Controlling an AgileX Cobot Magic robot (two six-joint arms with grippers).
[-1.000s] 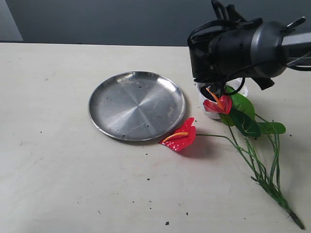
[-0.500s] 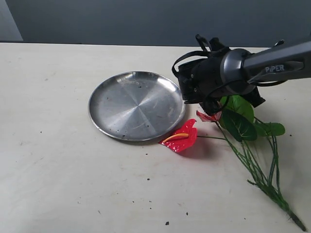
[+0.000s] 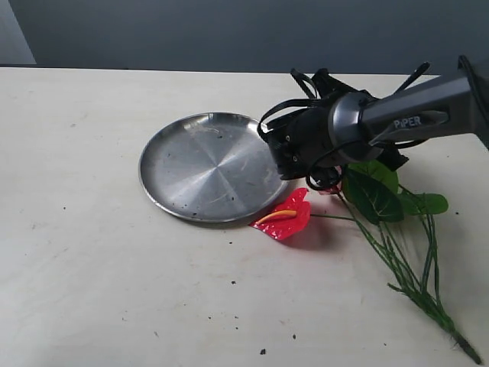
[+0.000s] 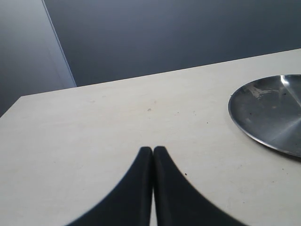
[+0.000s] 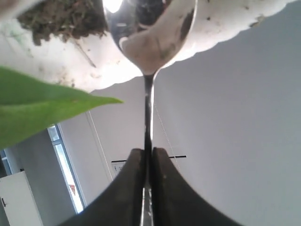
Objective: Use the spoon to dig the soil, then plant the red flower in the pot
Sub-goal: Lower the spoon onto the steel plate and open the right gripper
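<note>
- The right gripper (image 5: pixel 146 162) is seen in the right wrist view clamped on the thin handle of the spoon (image 5: pixel 149 42), with both fingers pressed against the handle on either side.
- In the same view, the shiny oval bowl of the spoon is held against the white wavy rim of the pot (image 5: pixel 225 23), and dark crumbly soil (image 5: pixel 66 19) is visible inside the pot, just beside the spoon bowl.
- A green leaf (image 5: pixel 42 106) is recorded in front of the pot in the right wrist view.
- In the exterior view, the right arm (image 3: pixel 336 138) is extended low across the table (image 3: pixel 92 290), between the steel plate (image 3: pixel 210 164) and the green leaves; the pot is hidden behind it there, and the spoon cannot be made out.
- The red flower (image 3: pixel 286 215) is found lying flat on the table, one red bloom touching or just beside the near edge of the plate, its long thin stems (image 3: pixel 412 279) trailing away toward the near right corner.
- The second bloom is largely covered by the arm; only a sliver of red is noted beneath it.
- Dark specks are scattered over the table surface.
- The left gripper (image 4: pixel 153 153) is seen with its fingers pressed together, nothing between them, above bare table well apart from the flower.
</note>
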